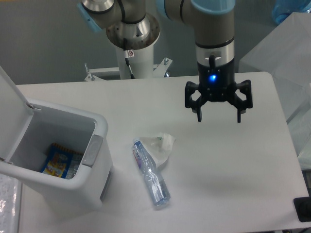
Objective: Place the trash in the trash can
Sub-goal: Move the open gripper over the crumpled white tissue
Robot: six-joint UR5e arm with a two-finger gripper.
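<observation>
A crushed clear plastic bottle (150,174) with a blue-white label lies on the table's middle, pointing toward the front right. Tucked against its right side is a crumpled white wrapper (163,145) with a green bit. The white trash can (95,133) stands at the left with its lid (10,104) flipped up; a blue-and-yellow snack packet (57,160) lies inside. My gripper (218,117) hangs open above the table, up and to the right of the wrapper, holding nothing.
The arm's white base column (132,46) rises at the table's back edge. Translucent plastic sheeting (284,53) hangs off the right side. A small black object (303,208) sits at the front right corner.
</observation>
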